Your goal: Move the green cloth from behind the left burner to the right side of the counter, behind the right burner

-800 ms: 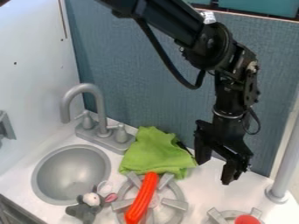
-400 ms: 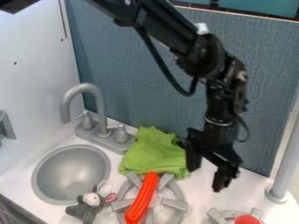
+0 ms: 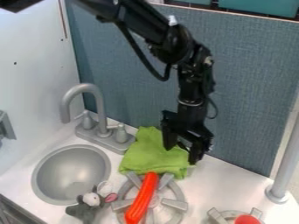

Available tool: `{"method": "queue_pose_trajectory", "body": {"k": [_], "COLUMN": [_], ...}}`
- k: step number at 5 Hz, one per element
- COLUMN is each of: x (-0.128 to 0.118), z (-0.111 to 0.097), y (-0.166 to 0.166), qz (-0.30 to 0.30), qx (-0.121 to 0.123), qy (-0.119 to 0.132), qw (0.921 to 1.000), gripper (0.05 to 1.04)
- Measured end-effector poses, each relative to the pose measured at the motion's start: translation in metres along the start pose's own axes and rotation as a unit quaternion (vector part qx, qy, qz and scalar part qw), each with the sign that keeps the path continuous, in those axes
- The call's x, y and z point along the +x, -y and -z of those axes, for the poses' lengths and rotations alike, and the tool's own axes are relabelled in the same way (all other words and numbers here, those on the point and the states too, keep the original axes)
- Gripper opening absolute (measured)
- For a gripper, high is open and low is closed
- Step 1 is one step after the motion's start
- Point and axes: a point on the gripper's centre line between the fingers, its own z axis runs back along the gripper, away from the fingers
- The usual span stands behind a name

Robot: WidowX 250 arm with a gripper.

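Gripper [image 3: 182,155] hangs w/ its fingers spread apart at the right edge of the green cloth [image 3: 146,153]; we see nothing held btwn them, but can't tell if a tip touches the fabric. In the cam view, we see it's come left vs. the earlier frames: it was off to the cloth's right, over the white counter [image 3: 225,186], and now it overlaps the cloth's edge. So the cloth is now the nearest thing to it, w/ part of its right side hidden behind the fingers. We don't see the cloth itself shifted; it lies bunched btwn the faucet [image 3: 99,105] and the left burner [image 3: 175,204]. A small dark thing [image 3: 184,143] sits at the cloth's right edge, right by the fingers; can't ID it. Orange-red sausage toy [image 3: 142,199] lies across the burner, upper end up against the cloth's near edge, so we judge it could get bumped w/ any low pass there. Wall panel [image 3: 251,109] is close behind the arm, prob. limiting room on that side. Farther off: sink [image 3: 70,170] at left, gray plush mouse [image 3: 85,211] by its near rim, and a red thing [image 3: 247,219] on the right burner [image 3: 216,215].
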Motion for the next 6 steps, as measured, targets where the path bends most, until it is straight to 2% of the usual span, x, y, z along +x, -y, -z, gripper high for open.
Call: {"method": "queue_pose_trajectory", "body": {"k": [1, 2, 3, 4, 5, 6], "x": [0.014, 0.019, 0.024, 0.028, 0.036, 0.047], "z": [0.014, 0.020, 0.023, 0.035, 0.059, 0.067], "y": [-0.033, -0.055, -0.071, -0.082, -0.088, -0.089], "qz": [-0.064, -0.107, -0.124, -0.134, -0.138, -0.154], "qx": [0.019, 0.036, 0.048, 0.055, 0.056, 0.053], "qy": [-0.007, -0.011, -0.017, -0.038, -0.054, -0.043], "qw": [0.9977, 0.9936, 0.9909, 0.9887, 0.9873, 0.9857], "gripper": [1.001, 1.001, 1.001, 1.001, 1.001, 1.001]}}
